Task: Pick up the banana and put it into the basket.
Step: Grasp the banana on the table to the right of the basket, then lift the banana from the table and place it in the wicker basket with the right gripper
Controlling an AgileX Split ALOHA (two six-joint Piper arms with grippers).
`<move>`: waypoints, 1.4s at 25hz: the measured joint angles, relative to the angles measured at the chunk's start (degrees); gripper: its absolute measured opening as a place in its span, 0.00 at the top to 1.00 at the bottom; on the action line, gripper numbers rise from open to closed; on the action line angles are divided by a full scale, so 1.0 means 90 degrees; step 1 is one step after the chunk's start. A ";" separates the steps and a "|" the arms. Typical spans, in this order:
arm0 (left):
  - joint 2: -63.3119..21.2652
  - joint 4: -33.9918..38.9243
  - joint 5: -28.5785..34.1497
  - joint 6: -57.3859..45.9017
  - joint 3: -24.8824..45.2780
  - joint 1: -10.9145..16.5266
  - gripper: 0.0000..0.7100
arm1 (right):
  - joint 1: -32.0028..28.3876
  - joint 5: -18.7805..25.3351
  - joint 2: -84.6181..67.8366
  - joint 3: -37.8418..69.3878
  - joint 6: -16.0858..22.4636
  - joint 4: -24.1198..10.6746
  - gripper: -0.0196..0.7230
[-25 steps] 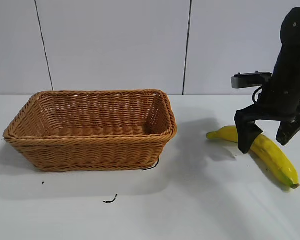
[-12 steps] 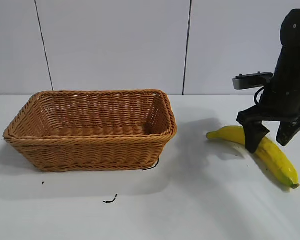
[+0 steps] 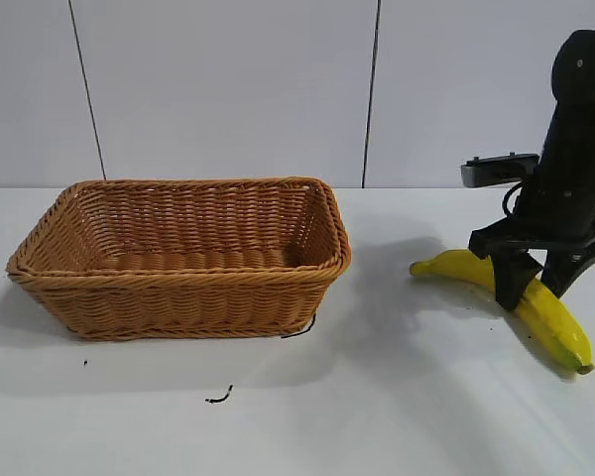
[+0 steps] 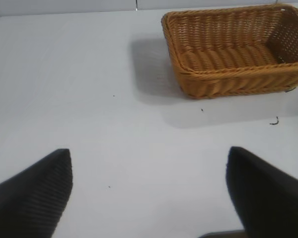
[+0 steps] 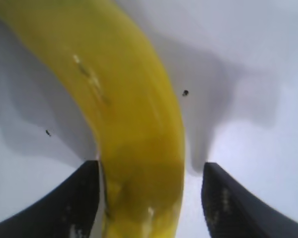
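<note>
The yellow banana (image 3: 560, 327) lies on the white table at the right, about a hand's width right of the tan wicker basket (image 3: 178, 297). My right gripper (image 3: 537, 283) is down over the banana's middle with one finger on each side. In the right wrist view the banana (image 5: 124, 89) runs between the fingers of the right gripper (image 5: 151, 167): one finger is against it, the other stands a gap away, so the jaws are open. My left gripper (image 4: 149, 152) is open and empty above bare table, far from the basket (image 4: 233, 79), and is out of the exterior view.
The basket is empty. A small black scrap (image 3: 218, 398) lies on the table in front of it, and a dark speck (image 5: 185, 92) lies beside the banana. A panelled wall stands behind the table.
My right gripper's fingers have drawn closer together around the banana and the gripper has moved slightly down. The banana and the basket have not moved.
</note>
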 joint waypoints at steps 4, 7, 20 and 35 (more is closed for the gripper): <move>0.0000 0.0000 0.0000 0.0000 0.0000 0.0000 0.11 | 0.0000 0.0023 0.0000 0.0000 0.0000 0.0000 0.58; 0.0000 0.0000 0.0000 0.0000 0.0000 0.0000 0.11 | -0.0007 0.0204 0.0000 -0.0106 0.0000 -0.0006 0.58; 0.0000 0.0000 0.0000 0.0000 0.0000 0.0000 0.11 | 0.0097 0.2349 -0.0537 -0.2795 0.0363 0.0150 0.58; 0.0000 0.0000 0.0000 0.0000 0.0000 0.0000 0.11 | 0.2272 0.2328 -0.0425 -0.4179 0.0499 0.0118 0.58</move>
